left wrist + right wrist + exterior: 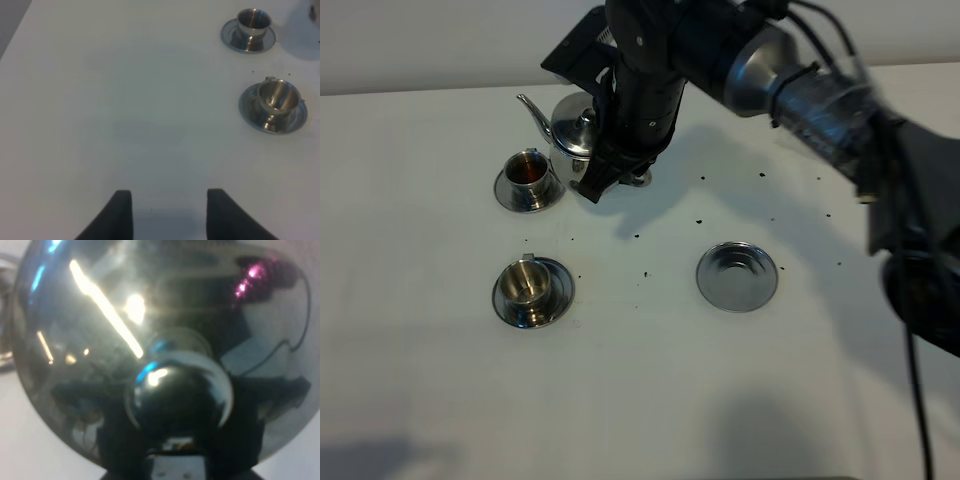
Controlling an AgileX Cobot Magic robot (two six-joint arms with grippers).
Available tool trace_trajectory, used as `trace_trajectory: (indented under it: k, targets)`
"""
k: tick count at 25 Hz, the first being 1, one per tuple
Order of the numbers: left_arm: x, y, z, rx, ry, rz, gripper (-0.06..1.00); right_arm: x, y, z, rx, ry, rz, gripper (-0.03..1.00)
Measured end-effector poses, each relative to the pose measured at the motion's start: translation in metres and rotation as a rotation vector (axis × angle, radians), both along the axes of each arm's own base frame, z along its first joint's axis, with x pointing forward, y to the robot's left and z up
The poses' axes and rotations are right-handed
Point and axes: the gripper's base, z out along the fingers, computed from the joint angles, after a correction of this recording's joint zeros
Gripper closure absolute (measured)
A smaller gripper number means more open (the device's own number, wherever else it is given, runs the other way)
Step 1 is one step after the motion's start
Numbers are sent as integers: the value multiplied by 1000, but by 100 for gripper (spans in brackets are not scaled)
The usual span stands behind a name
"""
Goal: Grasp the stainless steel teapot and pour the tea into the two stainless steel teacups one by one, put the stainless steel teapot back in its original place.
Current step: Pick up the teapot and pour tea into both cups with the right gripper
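1. Steel everywhere: the stainless steel teapot [572, 128] is held up over the far side of the white table [420, 400], its spout [532, 108] aimed out over the far teacup [527, 172].
2. The right gripper [608, 168] has its jaws pressed together at the pot's handle side. In the wrist view the pot body and lid knob fill the frame, so it reads as clamped on the teapot. The handle itself is hidden by the arm.
3. The far teacup shows brown liquid, while the near teacup [527, 283] looks dry. The likely step is to carry the pot to the near cup.
4. To do it well, keep the pot level in transit, bring the spout tip over the cup mouth, then tilt slowly. The cup is small and the spout thin, so overshoot is easy.
5. The left gripper [169, 200] hangs over bare table with its fingers apart and nothing between them, well clear of both cups.
6. A bare round steel dish [737, 275] lies to the right and is possibly the pot's home spot.
7. Dark specks [636, 236] are scattered mid-table and are harmless.
8. Watch the far cup when swinging the pot past it, since it sits just beside the pot.
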Motion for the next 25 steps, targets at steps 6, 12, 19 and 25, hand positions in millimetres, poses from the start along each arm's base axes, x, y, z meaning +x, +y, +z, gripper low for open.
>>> trace_trajectory:
  k: [6, 12, 19, 25]
  targets:
    - [0, 0, 0, 0, 0, 0, 56, -35, -16, 18, -42, 39, 24, 79]
    - [0, 0, 0, 0, 0, 0, 56, -78, -24, 8, -110, 73, 47, 79]
    - [0, 0, 0, 0, 0, 0, 56, -116, -23, -15, -92, 38, 101, 79]
    - [0, 0, 0, 0, 0, 0, 56, -132, -10, -34, -156, -81, 212, 79]
